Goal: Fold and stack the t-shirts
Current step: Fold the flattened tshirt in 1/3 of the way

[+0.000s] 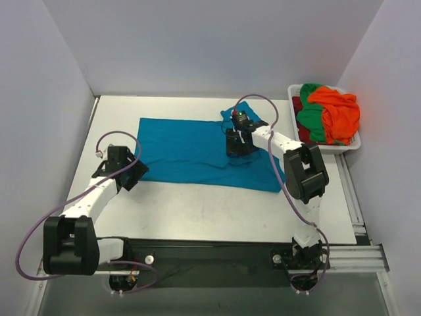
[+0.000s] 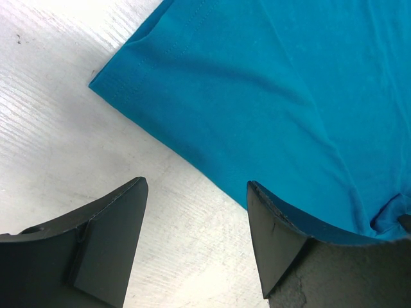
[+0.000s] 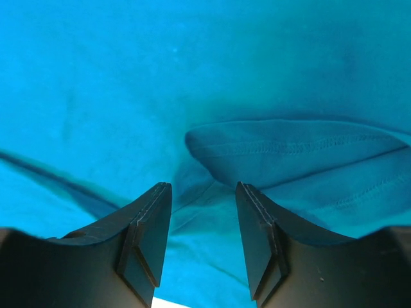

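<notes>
A teal blue t-shirt [image 1: 191, 148] lies spread flat across the middle of the table. My left gripper [image 1: 135, 172] is open and empty over bare table just off the shirt's near left corner [image 2: 112, 83]. My right gripper [image 1: 238, 146] is open over the shirt's right part, its jaws standing apart just above a folded hem [image 3: 289, 151], holding nothing. Orange [image 1: 339, 112], green [image 1: 309, 122] and dark red [image 1: 297, 105] t-shirts are bunched in the basket at the far right.
A white plastic basket [image 1: 352, 146] stands at the table's far right edge. White walls close in the left, back and right sides. A black rail [image 1: 217, 253] with the arm bases runs along the near edge.
</notes>
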`<action>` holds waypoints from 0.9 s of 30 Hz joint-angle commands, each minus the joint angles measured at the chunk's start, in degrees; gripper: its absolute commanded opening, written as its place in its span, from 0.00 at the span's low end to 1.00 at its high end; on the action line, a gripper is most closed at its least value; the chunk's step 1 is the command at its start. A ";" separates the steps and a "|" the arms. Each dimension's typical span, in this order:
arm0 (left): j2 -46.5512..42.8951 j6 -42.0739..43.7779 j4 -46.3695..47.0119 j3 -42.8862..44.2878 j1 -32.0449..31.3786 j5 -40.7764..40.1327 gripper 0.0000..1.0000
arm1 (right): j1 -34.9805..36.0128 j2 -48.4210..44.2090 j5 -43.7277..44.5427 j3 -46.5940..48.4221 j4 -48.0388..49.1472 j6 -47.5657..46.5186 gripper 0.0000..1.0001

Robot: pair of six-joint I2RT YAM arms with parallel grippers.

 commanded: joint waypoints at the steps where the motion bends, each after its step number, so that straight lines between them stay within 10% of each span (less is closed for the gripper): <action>1: -0.62 0.93 1.25 1.71 -0.29 -0.01 0.74 | -0.66 0.05 -3.00 2.95 -1.86 -1.55 0.44; 18: 0.34 1.11 1.77 1.89 -0.38 -0.01 0.73 | -0.05 2.95 -7.22 7.51 -3.18 -0.84 0.06; 27: -0.09 1.28 1.95 1.01 -0.29 0.00 0.73 | 2.23 7.35 -6.17 11.82 -4.85 -4.09 0.17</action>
